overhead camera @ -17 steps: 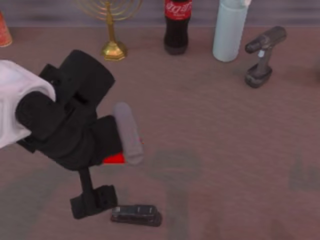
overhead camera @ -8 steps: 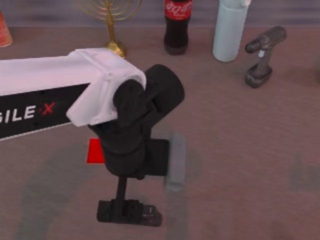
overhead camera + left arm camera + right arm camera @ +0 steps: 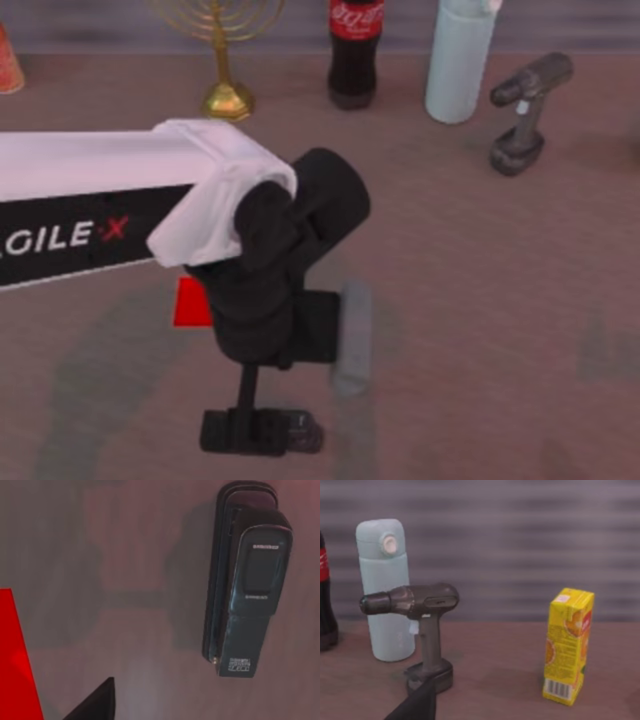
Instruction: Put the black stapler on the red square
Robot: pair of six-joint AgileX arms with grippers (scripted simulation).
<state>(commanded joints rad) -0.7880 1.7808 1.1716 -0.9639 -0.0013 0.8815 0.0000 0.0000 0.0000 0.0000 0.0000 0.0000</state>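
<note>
Stapler (image 3: 300, 430) lies flat on the surface (image 3: 470, 300) near the front edge, just right of centre-left, and my left tool (image 3: 245, 432) now sits right over its left end. Half a second ago the tool stood slightly higher in the top view; it has come down a little toward the front, and a second ago it was off to the left of the stapler with my arm folded back. Whether the fingers are spread or pressed together I cannot tell from above, and the left wrist view shows only one dark fingertip (image 3: 95, 702) at its edge, apart from the stapler. In that view the stapler lies lengthwise with grey marks on top, and a corner of the red square (image 3: 15, 670) shows off to one side, well apart from it. From above, the red square (image 3: 190, 303) is mostly hidden under my arm, behind the stapler. My right arm is parked out of the top view; its wrist camera faces the drill (image 3: 420, 625), the pale flask (image 3: 382, 580) and a yellow juice carton (image 3: 567, 645).
</note>
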